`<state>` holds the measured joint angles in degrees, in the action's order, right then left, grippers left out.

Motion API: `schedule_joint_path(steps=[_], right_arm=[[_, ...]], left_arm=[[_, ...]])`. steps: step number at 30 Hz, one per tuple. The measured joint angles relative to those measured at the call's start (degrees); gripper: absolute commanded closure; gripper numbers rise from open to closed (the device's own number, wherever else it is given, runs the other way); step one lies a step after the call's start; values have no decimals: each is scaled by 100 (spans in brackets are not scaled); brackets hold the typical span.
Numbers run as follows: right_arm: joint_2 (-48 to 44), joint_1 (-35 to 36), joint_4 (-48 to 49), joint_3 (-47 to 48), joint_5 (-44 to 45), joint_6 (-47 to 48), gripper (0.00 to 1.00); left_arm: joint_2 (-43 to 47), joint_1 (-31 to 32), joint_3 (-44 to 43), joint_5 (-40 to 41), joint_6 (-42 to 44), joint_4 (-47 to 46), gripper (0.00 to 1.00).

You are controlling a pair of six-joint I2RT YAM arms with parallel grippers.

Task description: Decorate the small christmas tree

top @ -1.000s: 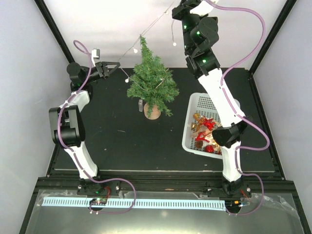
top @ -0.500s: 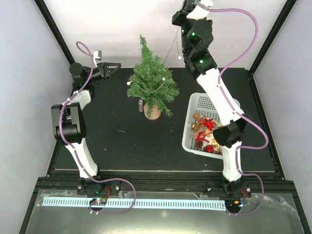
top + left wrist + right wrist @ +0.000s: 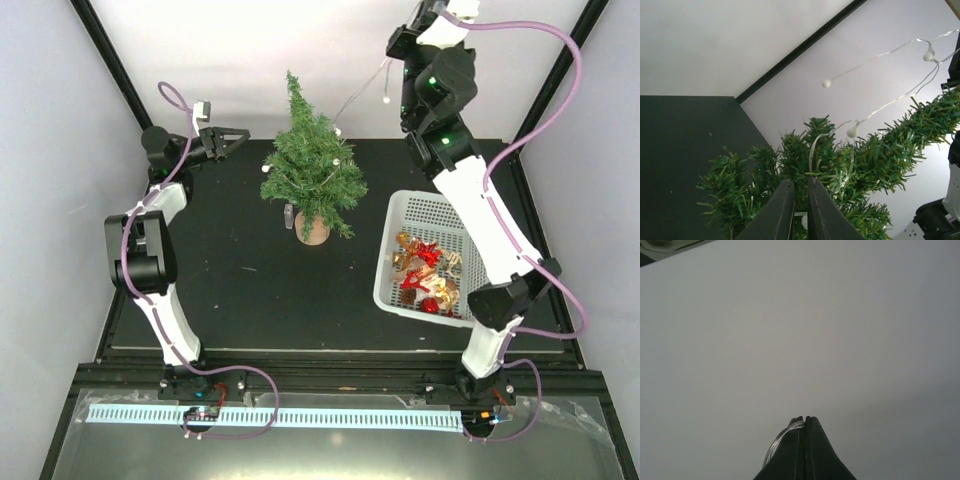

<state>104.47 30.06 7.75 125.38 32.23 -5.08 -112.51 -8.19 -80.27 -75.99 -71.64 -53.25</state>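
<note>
Pinching light string (image 3: 853,132), R tool (image 3: 803,418) high near back wall (image 3: 250,40).

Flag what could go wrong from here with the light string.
1. The right gripper, raised high, pinches the light string only at its fingertips. The thin wire could slip out.
2. The string runs from there down to the tree, which stands on a small pot. A further pull might tip it.
3. The left gripper sits just left of the branches, where a strand loops. Moving closer could snag it.
</note>
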Motion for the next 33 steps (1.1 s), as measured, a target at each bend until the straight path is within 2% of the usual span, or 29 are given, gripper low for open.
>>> schedule_joint_path(steps=[4, 9, 17, 21, 22, 23, 24, 26, 29, 33], right_arm=[[-389, 0, -50, -229, 173, 170, 99], [-787, 0, -275, -732, 369, 260, 99], [-870, 0, -1150, -1080, 713, 391, 99], [-1012, 0, -1633, -1220, 765, 315, 99], [-1093, 0, -1755, -1279, 763, 271, 99], [-1209, 0, -1880, -1357, 750, 210, 99], [-1316, 0, -1982, -1414, 734, 157, 99], [-1655, 0, -2146, -1589, 647, 15, 99], [-2135, 0, -2243, -1749, 472, -186, 99], [-2570, 2, -2258, -1738, 192, -452, 99]], left_arm=[[170, 0, -28, -144, 133, 144, 86], [693, 0, -136, -267, 706, 833, 83], [1808, 4, -376, -492, 2232, 2634, 75], [2295, 81, -662, -560, 3637, 4266, 71], [2396, 120, -758, -566, 4096, 4745, 71], [2573, 175, -914, -542, 4924, 5630, 71], [2586, 221, -925, -542, 4972, 5683, 70], [2747, 417, -1143, -365, 6089, 6813, 70], [2868, 949, -1473, 76, 7573, 8293, 70], [2964, 1762, -1556, 549, 8693, 9396, 69]])
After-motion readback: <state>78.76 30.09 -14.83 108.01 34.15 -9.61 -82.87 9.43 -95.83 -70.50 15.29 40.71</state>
